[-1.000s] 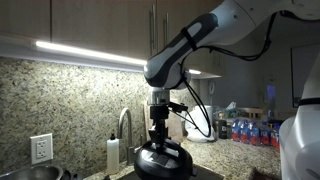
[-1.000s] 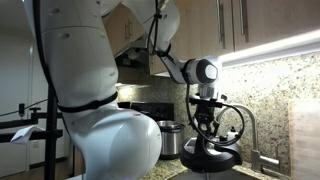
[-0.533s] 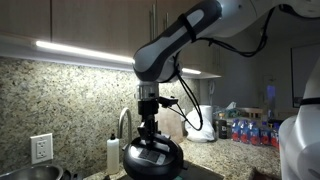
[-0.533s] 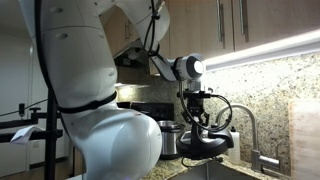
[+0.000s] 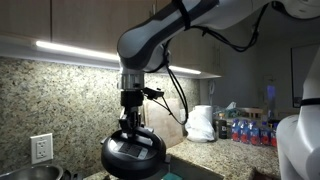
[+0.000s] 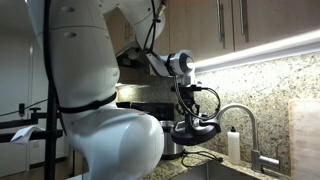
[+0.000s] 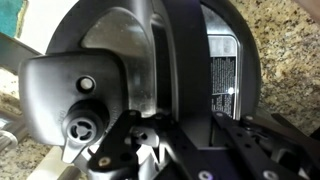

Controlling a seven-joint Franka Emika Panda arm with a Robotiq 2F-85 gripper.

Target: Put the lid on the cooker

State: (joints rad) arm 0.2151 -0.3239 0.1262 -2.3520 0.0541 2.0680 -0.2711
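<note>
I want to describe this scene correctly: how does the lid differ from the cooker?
The lid is dark and glossy; the cooker shows a shiny silver rim. The lid hangs in the air, gripped by the claw; the cooker sits low down, apart from the lid and not yet covered by it. Both look round.

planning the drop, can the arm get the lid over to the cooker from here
Probably yes. The end effector is shut on the knob of the lid, holding it in the air, and nothing shows between it and the cooker, though only part of the cooker is visible.
</note>
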